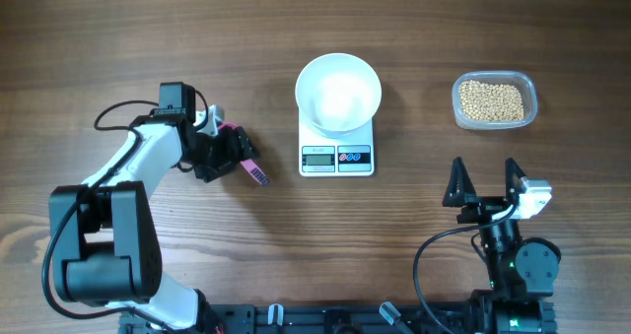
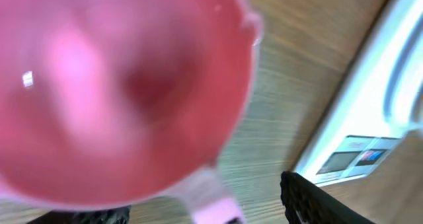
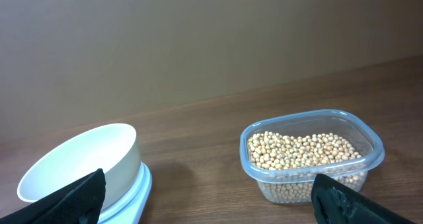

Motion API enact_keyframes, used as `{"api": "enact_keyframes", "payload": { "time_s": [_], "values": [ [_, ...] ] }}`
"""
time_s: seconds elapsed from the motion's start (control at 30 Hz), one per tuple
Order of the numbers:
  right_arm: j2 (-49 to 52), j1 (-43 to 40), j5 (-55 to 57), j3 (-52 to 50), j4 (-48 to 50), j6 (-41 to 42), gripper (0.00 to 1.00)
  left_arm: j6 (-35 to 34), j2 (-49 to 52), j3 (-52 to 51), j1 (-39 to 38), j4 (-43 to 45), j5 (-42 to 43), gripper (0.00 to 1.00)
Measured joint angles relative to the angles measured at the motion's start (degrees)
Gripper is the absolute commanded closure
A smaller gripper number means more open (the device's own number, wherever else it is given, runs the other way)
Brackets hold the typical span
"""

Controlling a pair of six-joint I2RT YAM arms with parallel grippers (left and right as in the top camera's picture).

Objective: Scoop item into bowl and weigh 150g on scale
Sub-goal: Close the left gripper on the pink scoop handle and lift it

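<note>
Left gripper (image 1: pixel 219 155): we see fingers spread, pink scoop (image 1: pixel 245 163) between them, left of centre.
Right gripper (image 1: pixel 485 181): released wide, lower right, bare table (image 1: pixel 345 235) around.
Bowl (image 1: pixel 338 93): on scale (image 1: pixel 337 159), top centre.
Beans (image 1: pixel 491 100): in tub (image 1: pixel 533 102), upper right.

The small pink plastic scoop (image 2: pixel 119 85) fills the left wrist view as a blur, cut off at the left and top edges. Overhead, the reading on the grey display (image 1: pixel 318 158) of the white square digital scale (image 1: pixel 336 171) is too small to tell.

Wooden table (image 1: pixel 148 38) under scale (image 1: pixel 336 159) and clear tub (image 1: pixel 494 101)
</note>
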Motion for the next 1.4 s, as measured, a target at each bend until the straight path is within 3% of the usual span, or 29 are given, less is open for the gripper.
{"api": "enact_keyframes", "payload": {
  "time_s": [0.17,0.3,0.47,0.63,0.67,0.77,0.87,1.2,1.4],
  "values": [
    [0.0,0.0,0.0,0.0,0.0,0.0,0.00,-3.7,0.0,0.0,0.0,2.3,2.3,0.39],
    [0.0,0.0,0.0,0.0,0.0,0.0,0.00,-4.8,0.0,0.0,0.0,2.8,2.4,0.62],
    [0.0,0.0,0.0,0.0,0.0,0.0,0.00,-5.3,0.0,0.0,0.0,3.4,2.4,0.81],
    [0.0,0.0,0.0,0.0,0.0,0.0,0.00,-5.5,0.0,0.0,0.0,4.2,2.3,0.86],
    [0.0,0.0,0.0,0.0,0.0,0.0,0.00,-5.5,0.0,0.0,0.0,4.3,2.3,0.83],
    [0.0,0.0,0.0,0.0,0.0,0.0,0.00,-5.5,0.0,0.0,0.0,4.3,2.4,0.11],
    [0.0,0.0,0.0,0.0,0.0,0.0,0.00,-6.0,0.0,0.0,0.0,4.2,2.4,0.00],
    [0.0,0.0,0.0,0.0,0.0,0.0,0.00,-13.4,0.0,0.0,0.0,5.0,2.8,0.00],
    [0.0,0.0,0.0,0.0,0.0,0.0,0.00,-24.2,0.0,0.0,-3.6,5.6,-3.2,0.00]
  ]
}}
